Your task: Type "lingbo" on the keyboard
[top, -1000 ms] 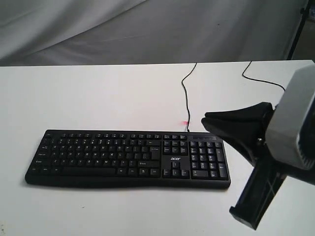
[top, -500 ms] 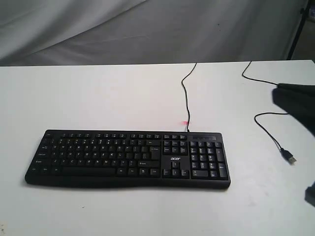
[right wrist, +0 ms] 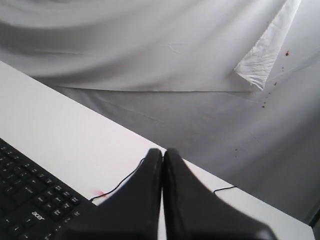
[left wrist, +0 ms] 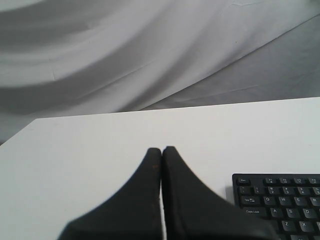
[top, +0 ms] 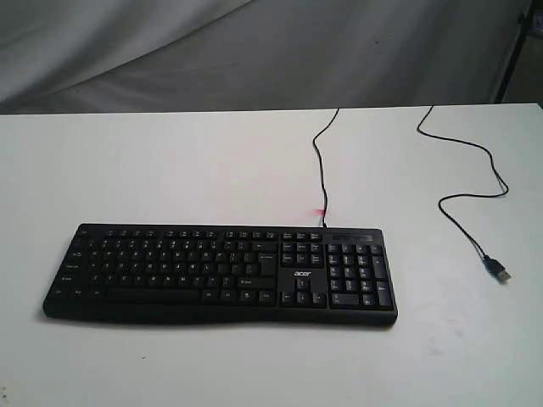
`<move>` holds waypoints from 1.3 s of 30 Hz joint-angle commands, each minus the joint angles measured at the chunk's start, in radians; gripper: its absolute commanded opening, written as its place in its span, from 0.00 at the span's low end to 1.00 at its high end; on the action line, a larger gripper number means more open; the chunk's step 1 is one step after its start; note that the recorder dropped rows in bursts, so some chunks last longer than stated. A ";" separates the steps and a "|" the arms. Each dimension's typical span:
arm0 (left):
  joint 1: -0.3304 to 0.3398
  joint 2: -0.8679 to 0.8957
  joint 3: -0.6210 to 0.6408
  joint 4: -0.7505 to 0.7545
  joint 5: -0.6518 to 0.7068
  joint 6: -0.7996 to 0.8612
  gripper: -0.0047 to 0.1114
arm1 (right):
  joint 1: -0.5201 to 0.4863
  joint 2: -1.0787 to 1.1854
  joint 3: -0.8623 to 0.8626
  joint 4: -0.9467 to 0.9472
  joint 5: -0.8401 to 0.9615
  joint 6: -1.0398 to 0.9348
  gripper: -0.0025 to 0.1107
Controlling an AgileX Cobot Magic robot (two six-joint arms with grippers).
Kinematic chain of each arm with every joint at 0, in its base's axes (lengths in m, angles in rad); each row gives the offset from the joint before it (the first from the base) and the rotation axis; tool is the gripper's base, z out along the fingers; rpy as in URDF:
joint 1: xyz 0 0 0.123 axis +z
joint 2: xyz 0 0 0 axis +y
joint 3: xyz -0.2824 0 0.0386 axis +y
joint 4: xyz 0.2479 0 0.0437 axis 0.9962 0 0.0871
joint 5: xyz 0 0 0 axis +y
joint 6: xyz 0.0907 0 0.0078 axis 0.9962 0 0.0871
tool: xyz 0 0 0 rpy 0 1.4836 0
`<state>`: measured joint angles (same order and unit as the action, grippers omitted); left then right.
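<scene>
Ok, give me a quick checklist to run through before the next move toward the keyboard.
1. Keyboard flat on table, keys uncovered: ok.
2. Left gripper shut for poking: ok.
3. Right gripper shut: ok.
4. Loose USB cable apart from the keyboard: ok.
5. A gripper above the keys: not ok, neither shows in the exterior view.
6. L key legend readable: cannot tell, too small.

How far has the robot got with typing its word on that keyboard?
Done: nothing I can confirm; no screen shows typed letters. In hand: nothing right now. The left hand and right hand are both shut, clear of the keyboard, and no arm appears in the overview. Left: the pictures cannot say whether the six letters remain or are finished.
</scene>
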<state>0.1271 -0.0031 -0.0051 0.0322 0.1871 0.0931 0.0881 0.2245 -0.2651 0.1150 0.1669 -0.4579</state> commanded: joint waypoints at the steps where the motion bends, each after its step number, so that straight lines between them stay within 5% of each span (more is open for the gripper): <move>1: -0.004 0.003 0.005 -0.001 -0.004 -0.003 0.05 | -0.009 -0.068 0.063 -0.004 0.003 0.005 0.02; 18: -0.004 0.003 0.005 -0.001 -0.004 -0.003 0.05 | -0.009 -0.065 0.265 -0.004 -0.205 0.074 0.02; 39: -0.004 0.003 0.005 -0.001 -0.004 -0.003 0.05 | -0.009 -0.185 0.265 -0.004 -0.072 0.069 0.02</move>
<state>0.1271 -0.0031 -0.0051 0.0322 0.1871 0.0931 0.0881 0.0447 -0.0036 0.1150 0.0874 -0.3896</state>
